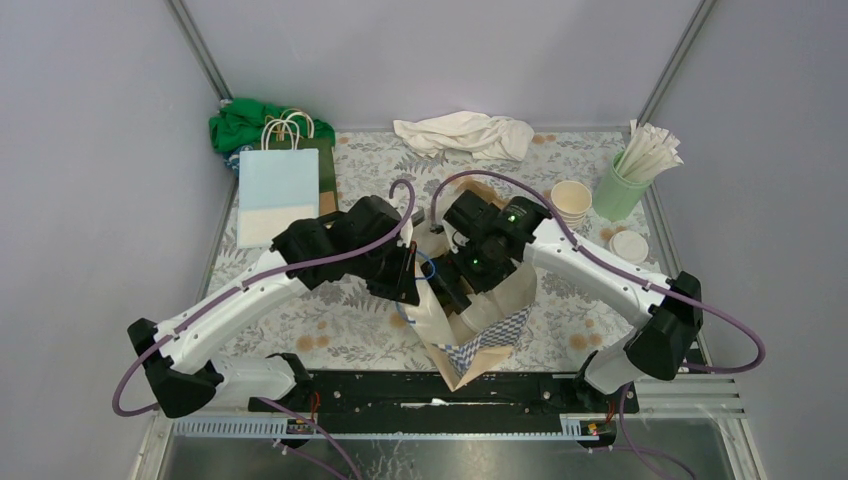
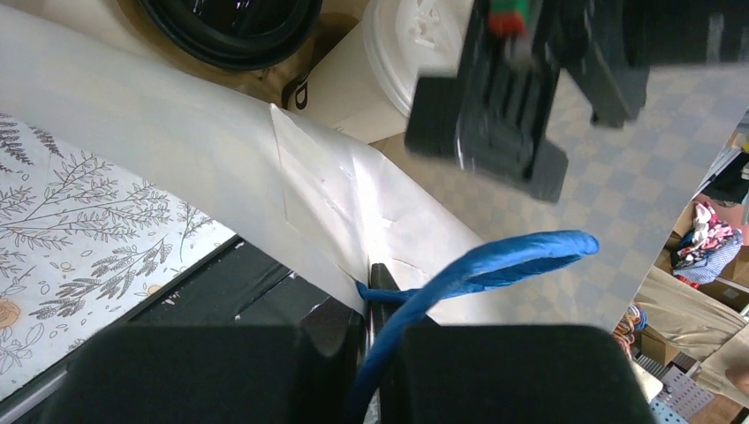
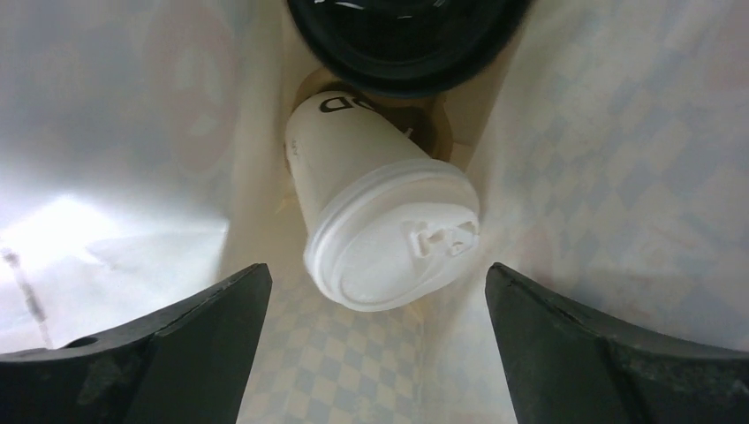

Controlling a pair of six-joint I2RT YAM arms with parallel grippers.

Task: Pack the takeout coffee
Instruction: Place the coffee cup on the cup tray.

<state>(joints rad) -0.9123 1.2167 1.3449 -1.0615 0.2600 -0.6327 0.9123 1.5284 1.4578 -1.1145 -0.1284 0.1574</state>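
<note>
right gripper (image 3: 375, 276): jaws spread wide, touching nothing | lidded cups (image 3: 389, 234): 2, inside the paper bag (image 3: 618, 159), the white-lidded one lying tilted right between those jaws | left gripper (image 2: 380, 344): looks clamped on the bag's blue handle (image 2: 495, 261), kinda hard to see

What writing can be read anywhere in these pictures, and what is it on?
"D": dark letter on the side of the lidded paper cup tilted in the paper bag; neighbouring letters are hidden.
Raised marks on the white lid: too small to read.
Nothing else readable.
</note>
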